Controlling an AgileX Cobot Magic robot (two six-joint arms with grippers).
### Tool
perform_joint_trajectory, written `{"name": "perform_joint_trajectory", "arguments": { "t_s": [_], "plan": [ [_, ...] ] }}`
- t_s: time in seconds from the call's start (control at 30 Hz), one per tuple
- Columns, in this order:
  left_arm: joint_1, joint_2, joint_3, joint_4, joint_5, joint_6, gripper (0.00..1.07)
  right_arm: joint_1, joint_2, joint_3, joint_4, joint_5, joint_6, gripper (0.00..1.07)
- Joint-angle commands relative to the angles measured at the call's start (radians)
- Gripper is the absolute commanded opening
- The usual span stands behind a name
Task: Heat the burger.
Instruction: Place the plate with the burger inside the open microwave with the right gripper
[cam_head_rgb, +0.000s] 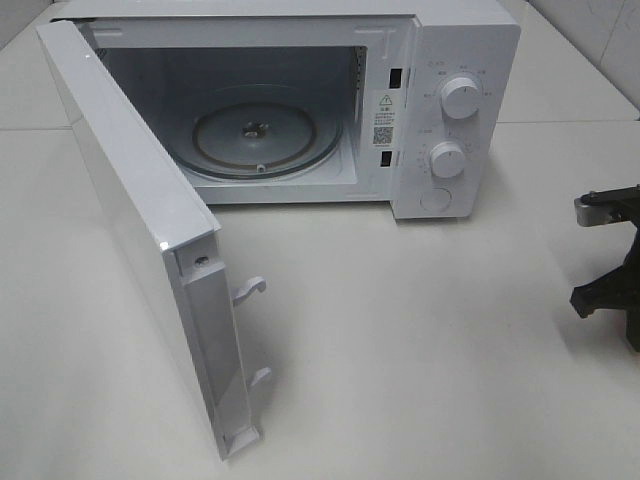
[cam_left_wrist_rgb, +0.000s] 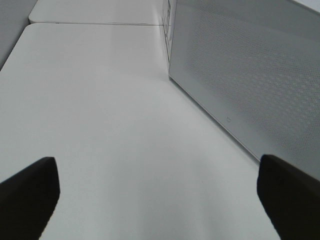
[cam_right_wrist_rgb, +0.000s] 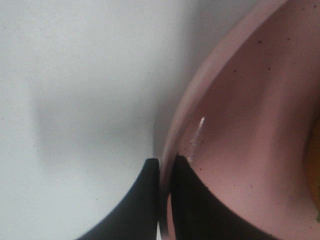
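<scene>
In the right wrist view my right gripper (cam_right_wrist_rgb: 164, 167) is shut on the rim of a round pink plate (cam_right_wrist_rgb: 240, 125), one finger outside the rim and one inside. Of the burger (cam_right_wrist_rgb: 316, 175) only a tan sliver shows at the frame's edge, on the plate. The burger lies outside the exterior high view, where only part of the right arm (cam_head_rgb: 610, 255) and a sliver of the plate show at the right edge. My left gripper (cam_left_wrist_rgb: 160, 200) hangs open over bare table beside the microwave door, with nothing between its fingers.
A white microwave (cam_head_rgb: 450, 110) stands at the back with its door (cam_head_rgb: 140, 230) swung wide open toward the front left. Its glass turntable (cam_head_rgb: 265, 135) is bare. The door's outer face (cam_left_wrist_rgb: 250, 75) is close to the left gripper.
</scene>
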Motion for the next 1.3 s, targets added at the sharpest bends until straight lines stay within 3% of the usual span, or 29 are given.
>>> {"name": "perform_joint_trajectory", "arguments": {
  "t_s": [0.03, 0.83, 1.3],
  "plan": [
    [0.002, -0.003, 0.002, -0.003, -0.003, -0.007, 1.05, 0.033, -0.042, 0.01, -0.033, 0.032, 0.038, 0.0],
    [0.002, -0.003, 0.002, -0.003, -0.003, -0.007, 1.05, 0.356, -0.302, 0.15, -0.186, 0.155, 0.087, 0.0],
    [0.002, -0.003, 0.002, -0.003, -0.003, -0.007, 1.05, 0.624, -0.434, 0.238, -0.317, 0.205, 0.109, 0.0]
  ]
}}
